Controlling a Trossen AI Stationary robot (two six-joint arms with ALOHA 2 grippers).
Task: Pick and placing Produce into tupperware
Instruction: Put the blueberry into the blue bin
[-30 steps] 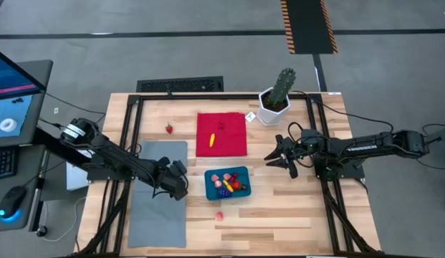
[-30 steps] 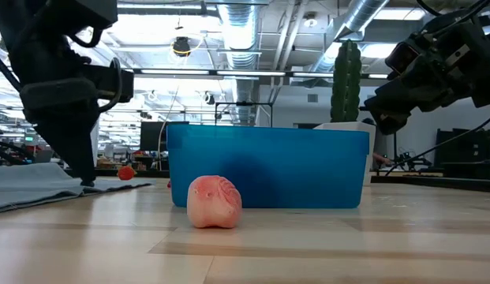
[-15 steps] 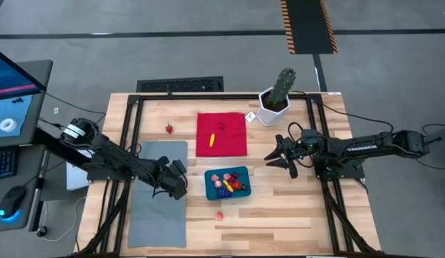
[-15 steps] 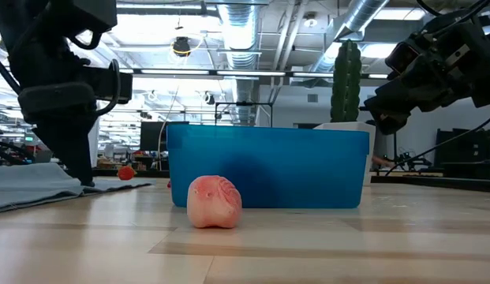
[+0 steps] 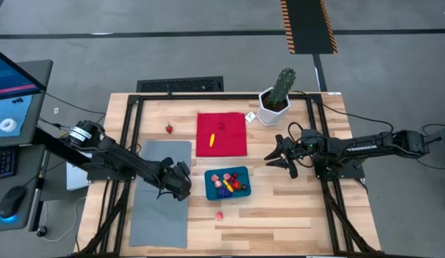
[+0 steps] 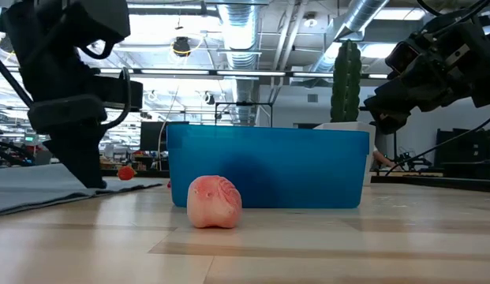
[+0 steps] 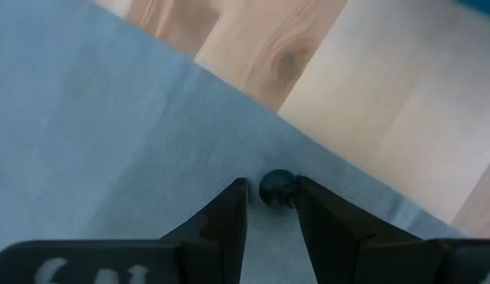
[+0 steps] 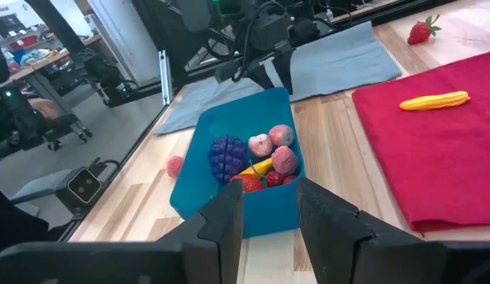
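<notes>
Your left claw (image 7: 267,207) sits open around a tiny dark berry (image 7: 276,188) on the grey mat (image 5: 156,215): light, hard, likely to roll, so pinch across its middle; right claw (image 5: 284,159) waits open beyond the tub (image 5: 209,188).

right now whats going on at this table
The left gripper is down on the grey mat, jaws open around a small dark blue berry. The teal tupperware already holds several toy fruits. A pink piece lies loose on the table. The right gripper waits beside the tupperware.
</notes>
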